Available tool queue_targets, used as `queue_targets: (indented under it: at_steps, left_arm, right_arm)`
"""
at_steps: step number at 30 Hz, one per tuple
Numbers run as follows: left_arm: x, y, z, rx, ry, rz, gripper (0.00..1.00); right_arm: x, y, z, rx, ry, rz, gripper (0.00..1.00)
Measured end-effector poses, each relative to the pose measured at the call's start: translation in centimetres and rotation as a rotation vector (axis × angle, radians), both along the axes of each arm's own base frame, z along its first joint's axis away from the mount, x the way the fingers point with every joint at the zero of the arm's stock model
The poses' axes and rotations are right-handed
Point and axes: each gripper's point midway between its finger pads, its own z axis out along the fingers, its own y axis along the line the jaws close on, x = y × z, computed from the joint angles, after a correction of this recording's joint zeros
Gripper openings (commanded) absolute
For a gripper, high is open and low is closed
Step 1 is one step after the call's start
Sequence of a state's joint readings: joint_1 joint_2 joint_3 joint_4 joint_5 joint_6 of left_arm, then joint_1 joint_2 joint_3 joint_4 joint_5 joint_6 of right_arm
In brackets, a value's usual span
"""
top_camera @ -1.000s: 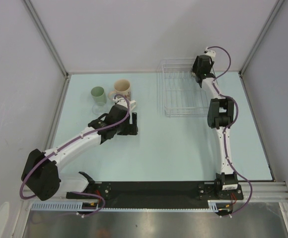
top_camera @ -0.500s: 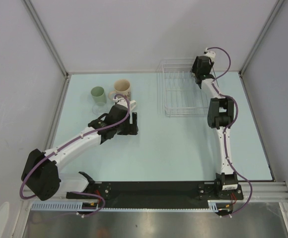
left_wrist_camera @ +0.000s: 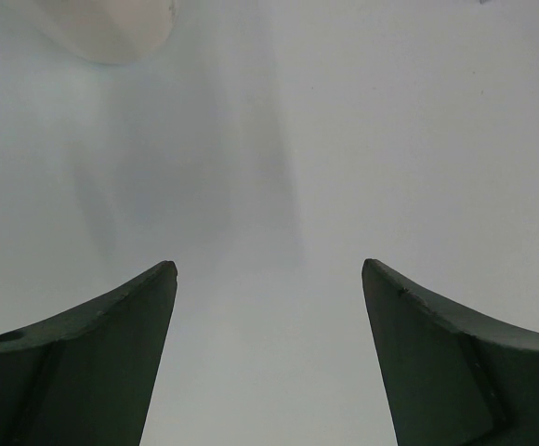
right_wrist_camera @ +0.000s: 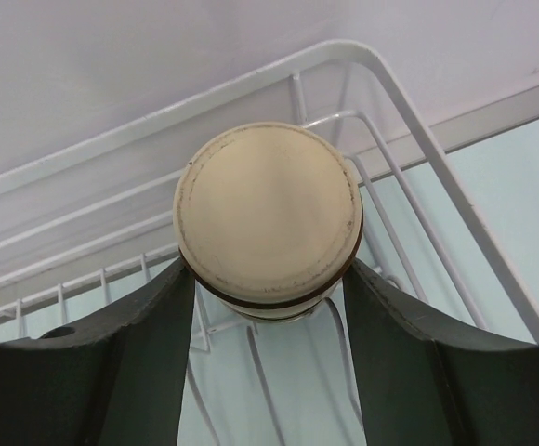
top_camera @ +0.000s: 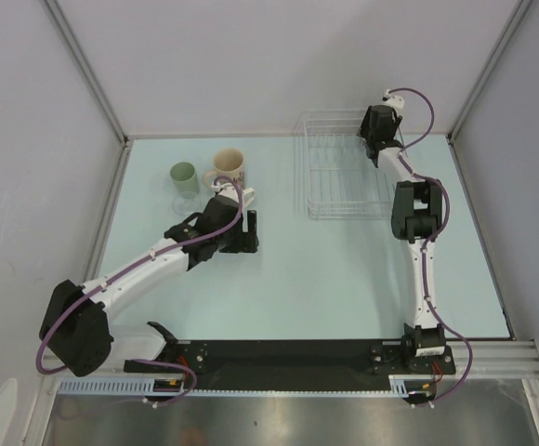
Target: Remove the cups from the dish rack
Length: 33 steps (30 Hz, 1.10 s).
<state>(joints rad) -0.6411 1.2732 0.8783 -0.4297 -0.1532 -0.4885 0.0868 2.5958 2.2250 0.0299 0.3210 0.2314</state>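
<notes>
The white wire dish rack (top_camera: 318, 172) stands at the back right of the table. My right gripper (top_camera: 378, 130) reaches into its far right corner. In the right wrist view the gripper (right_wrist_camera: 269, 271) is shut on a tan brown-banded cup (right_wrist_camera: 268, 209), one finger on each side, with the cup's round base facing the camera and the rack's rim (right_wrist_camera: 381, 65) behind it. A pale green cup (top_camera: 184, 177) and a cream printed cup (top_camera: 230, 165) stand on the table at the back left. My left gripper (top_camera: 243, 232) is open and empty just in front of them, over bare table (left_wrist_camera: 268, 269).
A blurred pale cup edge (left_wrist_camera: 102, 28) shows at the top left of the left wrist view. Grey walls enclose the table on three sides, and the rack sits close to the back wall. The arm bases are on a black rail (top_camera: 288, 355) at the near edge.
The right arm's elbow has shifted slightly right and up; its gripper stays at the rack's far corner. The left arm has not moved.
</notes>
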Motion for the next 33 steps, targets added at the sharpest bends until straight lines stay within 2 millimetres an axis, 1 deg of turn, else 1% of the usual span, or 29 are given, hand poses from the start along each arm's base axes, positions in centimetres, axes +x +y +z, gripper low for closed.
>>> queue_targets:
  at_steps: [4, 9, 15, 20, 23, 27, 33]
  left_arm:
    - [-0.2, 0.1, 0.0, -0.003, -0.003, 0.000, 0.86]
    - [-0.3, 0.2, 0.2, -0.006, -0.009, 0.000, 0.86]
    - [-0.3, 0.2, 0.6, -0.015, -0.020, 0.001, 0.86]
    - [-0.3, 0.2, 0.9, -0.021, -0.026, 0.003, 0.86]
    - [-0.3, 0.2, 1.2, -0.031, -0.032, 0.006, 0.86]
    - [-0.4, 0.3, 2.1, -0.049, -0.055, 0.009, 0.86]
    - [-0.6, 0.3, 4.5, -0.106, -0.100, 0.026, 0.87]
  right_arm:
    - [-0.2, 0.3, 1.8, -0.013, -0.019, -0.003, 0.00]
    - [-0.3, 1.4, 4.2, -0.030, -0.051, 0.005, 0.00]
    - [-0.6, 2.5, 6.0, -0.028, -0.074, 0.018, 0.00]
    - [-1.7, 3.3, 8.2, -0.022, -0.087, 0.030, 0.00]
    - [-3.4, 3.7, 9.9, -0.011, -0.089, 0.035, 0.00]
    - [-6.1, 4.0, 13.6, 0.025, -0.121, 0.037, 0.00]
    - [-11.8, 5.3, 19.5, 0.111, -0.169, 0.078, 0.00]
